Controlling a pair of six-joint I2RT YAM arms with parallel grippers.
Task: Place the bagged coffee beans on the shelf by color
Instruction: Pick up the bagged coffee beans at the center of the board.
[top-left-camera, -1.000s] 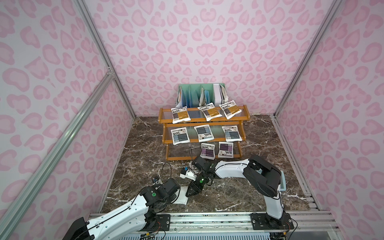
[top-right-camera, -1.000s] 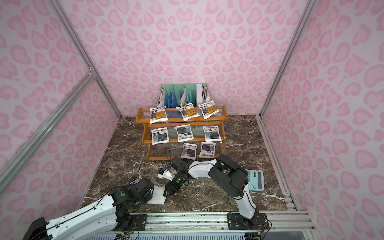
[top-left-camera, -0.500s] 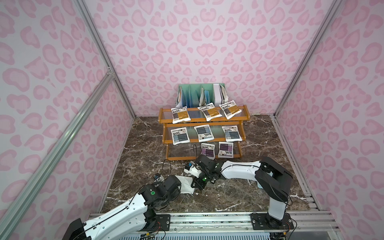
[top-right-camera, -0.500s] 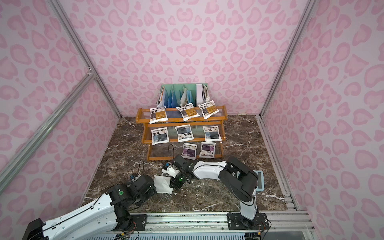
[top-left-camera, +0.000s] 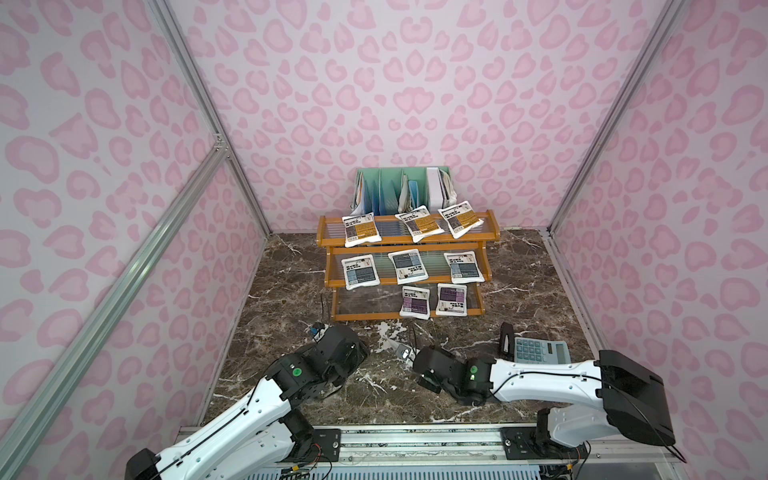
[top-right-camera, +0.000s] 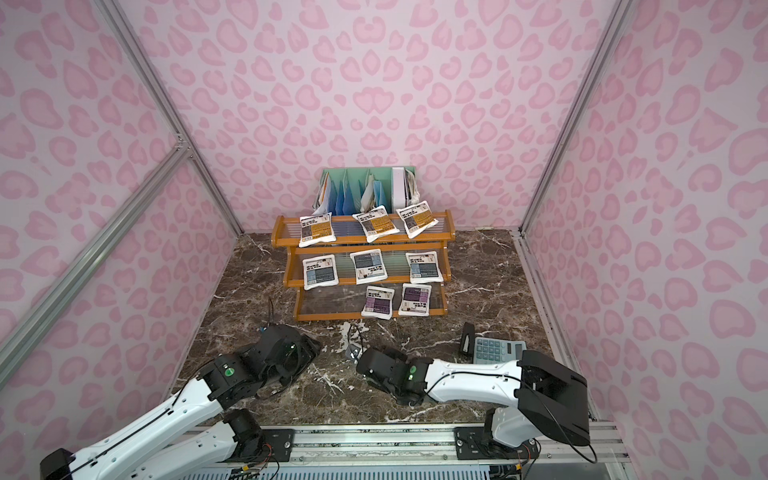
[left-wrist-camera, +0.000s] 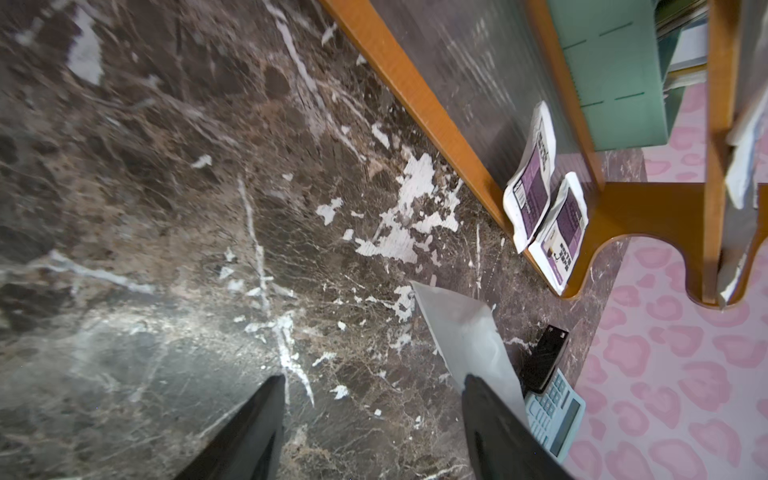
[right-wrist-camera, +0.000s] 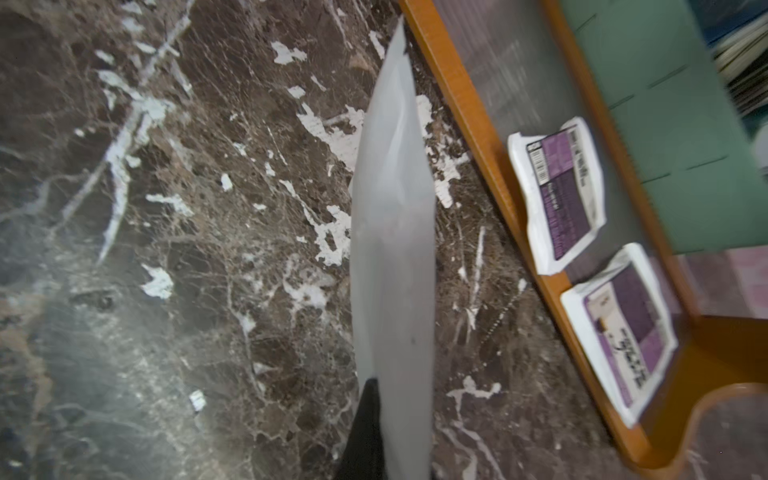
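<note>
The shelf holds three orange-yellow bagged coffee beans on its top tier. Three blue ones lie on the middle tier and two purple ones on the right of the bottom tier. My right gripper is shut on another pouch, held edge-on above the floor with its plain white side showing. My left gripper hangs open over the marble with nothing between its fingers. That same pouch shows just beyond one left finger. In both top views the two grippers, left and right, sit close together in front of the shelf.
A grey calculator with a black piece beside it lies on the marble floor to the right. A mint-green divider rack with papers stands behind the shelf. Pink patterned walls close in three sides.
The pouch passed from my left gripper to my right. The right gripper shut on it, the left opened and let go, and both moved a little toward the shelf.
</note>
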